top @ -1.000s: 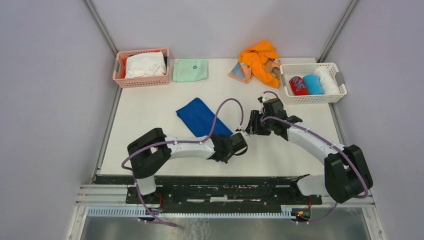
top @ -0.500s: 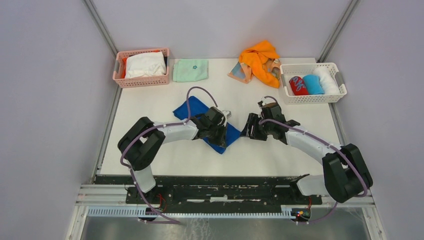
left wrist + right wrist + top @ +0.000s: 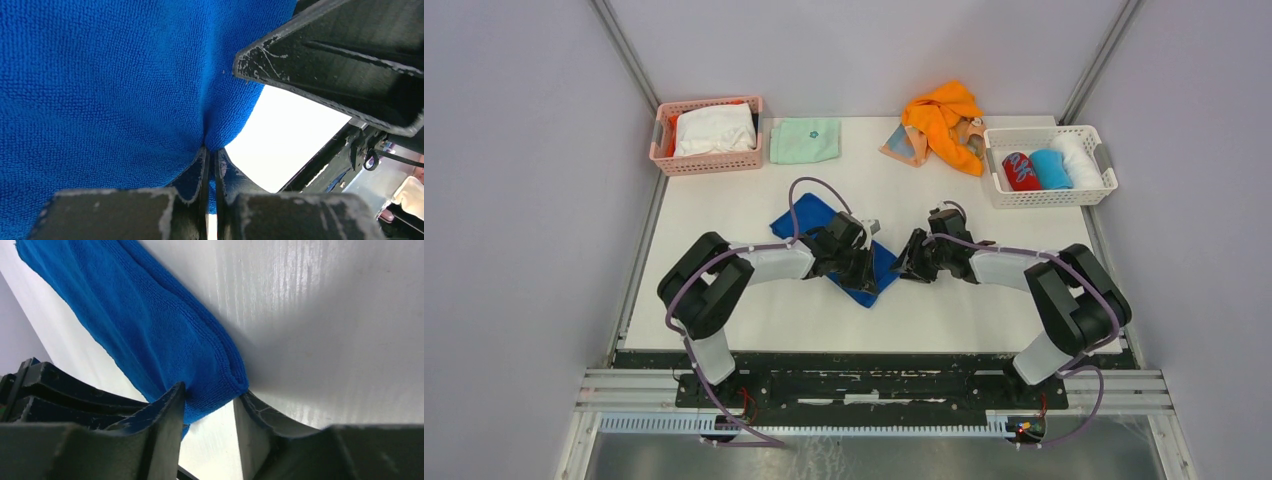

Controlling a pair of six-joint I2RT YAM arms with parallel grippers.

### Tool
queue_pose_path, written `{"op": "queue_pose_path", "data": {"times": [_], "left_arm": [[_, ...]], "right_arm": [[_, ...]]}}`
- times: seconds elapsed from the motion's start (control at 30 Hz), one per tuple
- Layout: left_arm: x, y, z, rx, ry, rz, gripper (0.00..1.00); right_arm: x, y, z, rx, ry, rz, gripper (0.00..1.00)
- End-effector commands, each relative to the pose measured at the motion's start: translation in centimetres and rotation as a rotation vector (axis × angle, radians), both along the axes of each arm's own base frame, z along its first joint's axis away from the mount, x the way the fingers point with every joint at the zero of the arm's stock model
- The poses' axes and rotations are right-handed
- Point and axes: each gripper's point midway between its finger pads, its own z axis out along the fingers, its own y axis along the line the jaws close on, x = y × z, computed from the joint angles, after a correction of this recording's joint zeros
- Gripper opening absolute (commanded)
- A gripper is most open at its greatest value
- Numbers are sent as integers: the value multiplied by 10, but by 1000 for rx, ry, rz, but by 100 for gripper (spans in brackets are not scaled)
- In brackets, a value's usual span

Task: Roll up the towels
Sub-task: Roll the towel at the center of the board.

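The blue towel [image 3: 807,221] lies slantwise in the middle of the table, partly under both grippers. My left gripper [image 3: 862,262] is shut on it, and the left wrist view shows blue cloth [image 3: 100,90] pinched between the closed fingers of that gripper [image 3: 210,155]. My right gripper [image 3: 908,262] stands at the towel's right end. The right wrist view shows this gripper [image 3: 210,397] open, fingers on either side of the towel's folded end [image 3: 150,330]. The orange towel [image 3: 939,118] is heaped at the back on the peach patterned towel [image 3: 900,148].
A folded mint-green cloth [image 3: 805,140] lies at the back. A pink basket [image 3: 709,165] with white cloth stands at the back left. At the back right, a white basket [image 3: 1049,197] contains red, light blue and white rolls. Grey walls enclose the table.
My left gripper has moved slightly back, carrying cloth with it. My right gripper has shifted left up to the towel's end.
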Motion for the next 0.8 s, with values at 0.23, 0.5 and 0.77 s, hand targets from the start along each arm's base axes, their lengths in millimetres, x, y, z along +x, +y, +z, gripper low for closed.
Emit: {"op": "queue_pose_path", "data": {"times": [0.23, 0.5, 0.77], "left_arm": [[-1, 5, 16, 125, -183, 14, 31], [-5, 4, 43, 354, -570, -2, 56], [-4, -1, 48, 511, -807, 10, 58]], "right_arm": [[12, 1, 8, -30, 81, -114, 14], [7, 4, 18, -25, 174, -144, 2], [2, 6, 30, -28, 238, -160, 0]]}}
